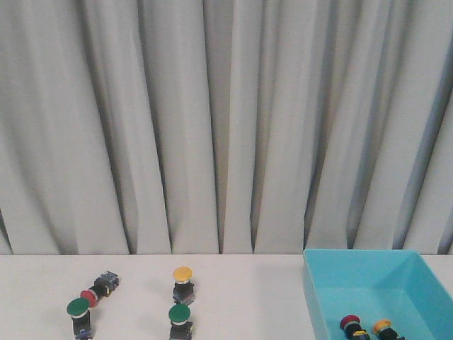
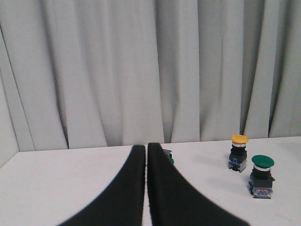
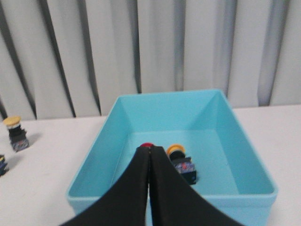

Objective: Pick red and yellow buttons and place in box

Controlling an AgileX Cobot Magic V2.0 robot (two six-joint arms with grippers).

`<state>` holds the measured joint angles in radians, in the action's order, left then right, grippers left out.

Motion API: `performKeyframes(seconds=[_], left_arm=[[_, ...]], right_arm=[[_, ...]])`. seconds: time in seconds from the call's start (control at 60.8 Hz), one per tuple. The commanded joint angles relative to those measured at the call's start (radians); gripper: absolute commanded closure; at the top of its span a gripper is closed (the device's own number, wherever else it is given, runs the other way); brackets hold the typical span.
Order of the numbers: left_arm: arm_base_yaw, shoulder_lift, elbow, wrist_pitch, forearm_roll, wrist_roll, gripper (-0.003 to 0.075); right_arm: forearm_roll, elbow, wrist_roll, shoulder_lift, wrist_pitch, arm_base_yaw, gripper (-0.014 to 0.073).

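**A:** So where's everything sitting on the tabletop [image 1: 233,283]?

**B:** The blue box [image 1: 410,280] is off to the right, with a red button [image 1: 350,324] and a yellow button [image 1: 383,326] already lying inside near its front. Over on the left, another yellow button [image 1: 182,275] stands upright, a green button [image 1: 179,314] just in front of it. Further left a second red button [image 1: 88,297] lies tipped on its side, right beside another green button [image 1: 78,307].

**A:** And the arms?

**B:** Left end effector [image 2: 146,147] has its fingers pressed together, nothing between them, well above the tabletop. Right end effector [image 3: 149,149] is the same, fingers closed and empty, hanging over the box's near wall. Neither shows in the front view.
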<state>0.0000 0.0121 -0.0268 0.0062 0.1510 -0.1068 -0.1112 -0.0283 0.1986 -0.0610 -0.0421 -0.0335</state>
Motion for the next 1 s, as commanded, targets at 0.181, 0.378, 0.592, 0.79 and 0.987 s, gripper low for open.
performKeyframes(seconds=[0.181, 0.378, 0.592, 0.79, 0.987], left_arm=[[-0.001, 0.014, -0.010, -0.070, -0.005, -0.010, 0.0727], [-0.001, 0.014, -0.010, -0.070, -0.005, -0.010, 0.0727], [-0.001, 0.014, -0.010, -0.070, -0.005, -0.010, 0.0726], [-0.001, 0.014, -0.010, -0.070, -0.005, -0.010, 0.0726], [-0.001, 0.014, -0.010, -0.070, -0.005, -0.010, 0.0726]], right_arm=[[-0.061, -0.015, -0.001, 0.046, 0.035, 0.015, 0.0601], [-0.072, -0.015, -0.001, 0.053, 0.042, 0.015, 0.0601], [-0.071, -0.015, -0.001, 0.092, 0.032, 0.015, 0.0601], [-0.074, -0.015, -0.011, 0.090, 0.011, 0.015, 0.0601], [-0.069, -0.015, -0.057, 0.090, 0.012, 0.015, 0.0601]])
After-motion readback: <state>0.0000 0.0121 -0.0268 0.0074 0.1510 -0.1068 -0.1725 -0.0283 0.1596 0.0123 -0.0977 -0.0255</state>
